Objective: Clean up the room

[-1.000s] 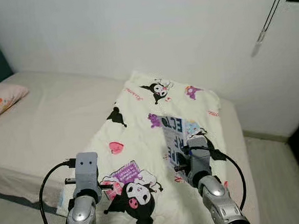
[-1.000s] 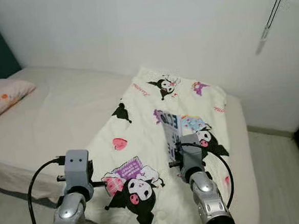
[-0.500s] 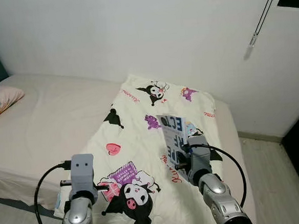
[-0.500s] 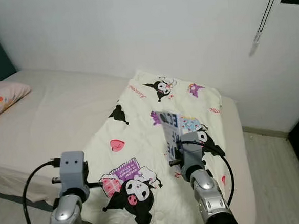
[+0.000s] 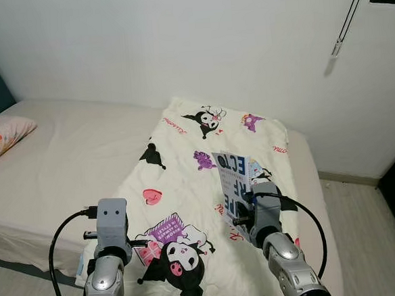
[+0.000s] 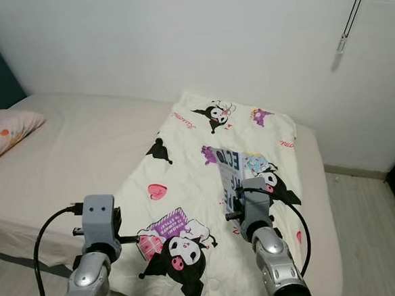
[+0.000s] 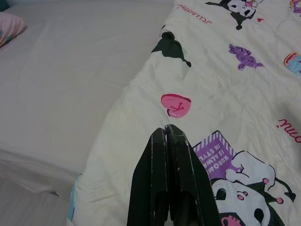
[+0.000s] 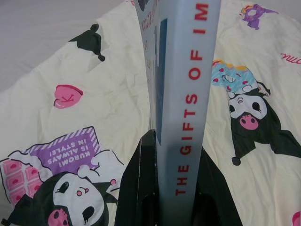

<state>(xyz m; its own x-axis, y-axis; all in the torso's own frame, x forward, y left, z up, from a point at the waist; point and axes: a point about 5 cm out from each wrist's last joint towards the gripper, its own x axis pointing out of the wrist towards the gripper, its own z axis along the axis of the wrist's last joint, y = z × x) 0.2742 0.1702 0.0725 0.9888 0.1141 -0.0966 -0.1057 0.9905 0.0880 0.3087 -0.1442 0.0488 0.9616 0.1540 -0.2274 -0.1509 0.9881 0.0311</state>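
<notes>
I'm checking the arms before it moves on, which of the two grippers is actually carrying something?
The right gripper: its fingers clamp a grey book held upright above the cartoon blanket. The left gripper is shut on nothing.

Camera tilt only; scene unchanged.

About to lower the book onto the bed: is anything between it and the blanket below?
Nothing visible: the right gripper holds the book upright over the printed blanket, which lies flat with no objects on it.

Room was evenly, softly lit, no glare; wrist shots went a bit soft near the black fingers (image 7: pixel 169 188).
</notes>
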